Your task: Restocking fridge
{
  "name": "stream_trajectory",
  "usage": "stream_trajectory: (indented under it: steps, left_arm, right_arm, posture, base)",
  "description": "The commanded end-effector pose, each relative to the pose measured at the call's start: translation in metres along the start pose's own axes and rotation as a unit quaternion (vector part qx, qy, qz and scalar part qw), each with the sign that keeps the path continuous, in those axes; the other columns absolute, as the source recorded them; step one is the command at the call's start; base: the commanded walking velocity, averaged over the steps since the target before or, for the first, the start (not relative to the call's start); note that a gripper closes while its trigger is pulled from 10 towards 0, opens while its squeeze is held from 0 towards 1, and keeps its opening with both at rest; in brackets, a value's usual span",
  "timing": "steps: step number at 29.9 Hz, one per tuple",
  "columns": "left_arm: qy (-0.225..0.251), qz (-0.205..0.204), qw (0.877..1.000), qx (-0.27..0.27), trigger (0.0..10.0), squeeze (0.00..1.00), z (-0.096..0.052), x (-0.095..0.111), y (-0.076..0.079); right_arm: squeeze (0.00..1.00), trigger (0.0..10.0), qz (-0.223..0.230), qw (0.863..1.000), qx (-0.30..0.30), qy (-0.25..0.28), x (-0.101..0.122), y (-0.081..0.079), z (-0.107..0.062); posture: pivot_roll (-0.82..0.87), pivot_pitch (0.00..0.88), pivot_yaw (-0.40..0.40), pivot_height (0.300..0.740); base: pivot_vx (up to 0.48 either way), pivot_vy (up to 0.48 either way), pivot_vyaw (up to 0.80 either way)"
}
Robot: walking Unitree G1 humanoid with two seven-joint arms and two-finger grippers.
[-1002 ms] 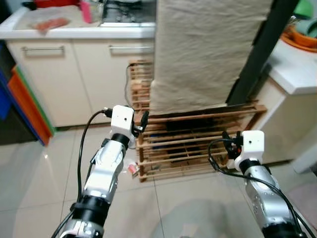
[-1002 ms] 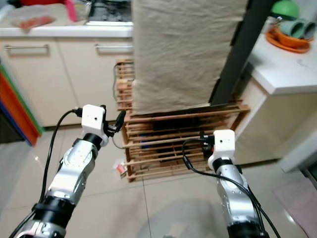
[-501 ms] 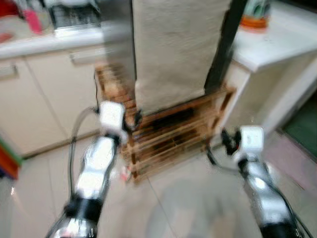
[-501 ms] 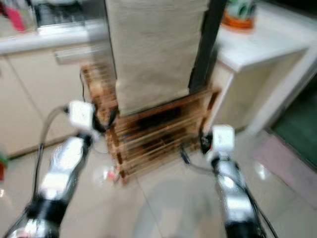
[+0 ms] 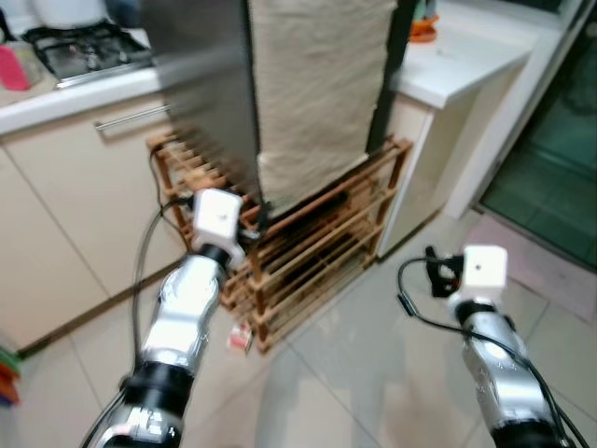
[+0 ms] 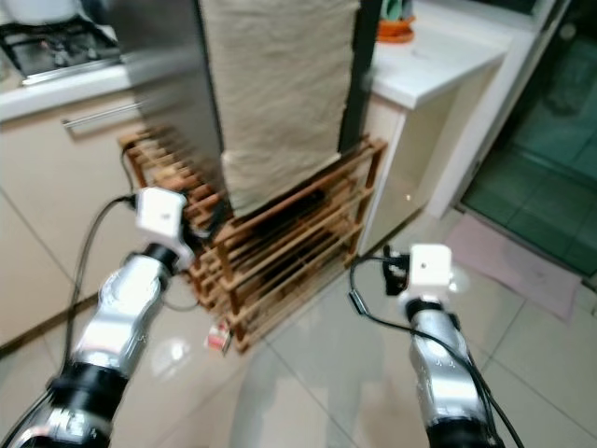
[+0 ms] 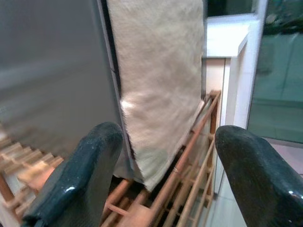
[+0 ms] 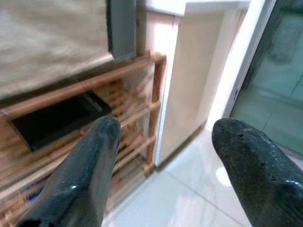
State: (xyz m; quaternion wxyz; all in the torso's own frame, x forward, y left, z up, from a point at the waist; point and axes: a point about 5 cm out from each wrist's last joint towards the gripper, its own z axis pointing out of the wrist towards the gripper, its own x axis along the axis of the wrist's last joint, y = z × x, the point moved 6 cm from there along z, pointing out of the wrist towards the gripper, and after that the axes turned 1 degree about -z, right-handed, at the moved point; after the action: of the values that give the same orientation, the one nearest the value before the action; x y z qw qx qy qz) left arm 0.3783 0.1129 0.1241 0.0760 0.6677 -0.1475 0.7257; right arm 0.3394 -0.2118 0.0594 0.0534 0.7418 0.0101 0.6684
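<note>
The fridge (image 5: 201, 84) shows its grey metal side, with a beige cloth (image 5: 312, 84) hanging down its front. It stands on a low wooden slatted rack (image 5: 317, 243). My left gripper (image 7: 165, 142) is raised in front of the rack's left end, close to the cloth's lower edge, open and holding nothing. In the left eye view its fingers (image 5: 256, 219) sit just beyond the white wrist box. My right gripper (image 8: 163, 132) is held lower, over the floor to the right of the rack, also open and holding nothing. A dark flat object (image 8: 57, 118) lies on a rack shelf.
A white counter (image 5: 466, 61) with an orange dish (image 5: 424, 28) stands right of the fridge. Cream cabinets (image 5: 65, 187) and a stove (image 5: 84, 47) are at the left. A dark glass door (image 5: 550, 159) and a mat (image 5: 532, 261) lie at the right. A small packet (image 5: 240, 338) lies on the tiles.
The whole picture has swung to the right, bringing the glass door and mat into sight. Both arms keep about the same raised pose, grippers still open.
</note>
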Motion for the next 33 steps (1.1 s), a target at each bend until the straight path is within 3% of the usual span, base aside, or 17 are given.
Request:
stream_trajectory:
  steps: [1,10,15,17,19,20,21,22,23,24,26,28,29,30,33]
  left_arm:
    - [-0.003,0.015,1.000,0.006,10.0,0.00,-0.002,0.000,-0.009]
    - [0.004,0.023,1.000,-0.011,10.0,0.00,0.003,0.003,-0.002]
    - [0.010,0.021,0.999,-0.027,10.0,0.00,0.004,0.004,0.006]
    - [0.013,0.017,0.999,-0.028,10.0,0.00,0.003,0.004,0.008]
    - [0.015,0.016,0.999,-0.026,10.0,0.00,0.003,0.005,0.009]
    - [0.011,0.026,0.999,-0.022,10.0,0.00,0.003,0.004,0.009]
    - [0.010,0.028,0.999,-0.024,10.0,0.00,0.003,0.006,0.011]
    - [0.013,0.022,0.999,-0.028,10.0,0.00,0.003,0.008,0.013]
    - [0.019,0.012,0.999,-0.028,10.0,0.00,0.004,0.011,0.014]
    - [0.025,-0.001,0.999,-0.031,10.0,0.00,0.004,0.014,0.015]
    - [0.032,-0.003,0.999,-0.035,10.0,0.00,0.005,0.019,0.017]
    - [0.073,-0.011,0.996,-0.050,10.0,0.00,0.006,0.040,0.025]
    - [0.073,-0.011,0.996,-0.050,10.0,0.00,0.006,0.040,0.025]
    - [0.094,-0.023,0.994,-0.048,10.0,0.00,0.006,0.052,0.027]
    - [0.104,-0.037,0.993,-0.046,10.0,0.00,0.005,0.057,0.029]
  right_arm:
    - [1.00,10.0,0.000,1.000,0.017,0.015,0.008,-0.010,0.002]
    - [1.00,10.0,-0.004,0.999,-0.032,0.038,0.021,0.004,0.004]
    - [1.00,10.0,-0.037,0.997,-0.022,0.064,0.034,-0.001,0.002]
    - [0.97,10.0,-0.052,0.992,-0.050,0.106,0.054,0.002,0.000]
    - [0.97,10.0,-0.057,0.990,-0.063,0.117,0.059,0.005,-0.001]
    - [0.44,10.0,-0.061,0.986,-0.084,0.129,0.067,0.011,-0.002]
    - [0.34,10.0,-0.063,0.983,-0.105,0.139,0.075,0.016,-0.003]
    - [0.34,10.0,-0.063,0.982,-0.109,0.141,0.077,0.016,-0.003]
    - [0.15,10.0,-0.062,0.982,-0.111,0.142,0.078,0.016,-0.004]
    - [0.05,10.0,-0.059,0.982,-0.108,0.140,0.078,0.015,-0.003]
    - [0.04,10.0,-0.060,0.983,-0.103,0.138,0.076,0.012,-0.002]
    - [0.04,10.0,-0.065,0.984,-0.101,0.134,0.074,0.011,0.000]
    - [0.04,10.0,-0.065,0.984,-0.101,0.134,0.074,0.011,0.000]
    - [0.00,10.0,-0.071,0.983,-0.105,0.136,0.076,0.012,0.001]
    - [0.00,10.0,-0.077,0.981,-0.103,0.143,0.080,0.013,0.002]
  posture:
    - [-0.02,0.000,-0.007,0.740]
    - [-0.03,0.000,-0.012,0.740]
    - [-0.04,0.000,-0.013,0.740]
    - [-0.03,0.000,-0.014,0.740]
    - [-0.03,0.000,-0.014,0.740]
    - [-0.03,0.000,-0.016,0.740]
    - [-0.03,0.000,-0.016,0.740]
    - [-0.03,0.000,-0.016,0.740]
    - [-0.03,0.000,-0.016,0.740]
    - [-0.03,0.000,-0.016,0.740]
    - [-0.03,0.000,-0.016,0.740]
    - [-0.03,0.000,-0.015,0.740]
    - [-0.03,0.000,-0.015,0.740]
    - [-0.04,0.000,-0.012,0.740]
    - [-0.04,0.000,-0.013,0.740]
  base:
    - [0.000,0.454,-0.63]
    - [0.000,0.442,-0.63]
    - [0.247,0.412,-0.65]
    - [0.000,0.345,-0.67]
    - [0.000,0.255,-0.68]
    - [0.000,0.000,0.00]
    - [0.000,0.000,0.00]
    - [0.000,0.000,0.00]
    - [0.000,0.000,0.00]
    - [0.000,0.000,0.00]
    - [0.000,0.000,0.00]
    - [0.394,0.000,0.00]
    - [0.480,0.000,0.00]
    - [0.480,0.000,0.00]
    - [0.480,0.000,0.00]
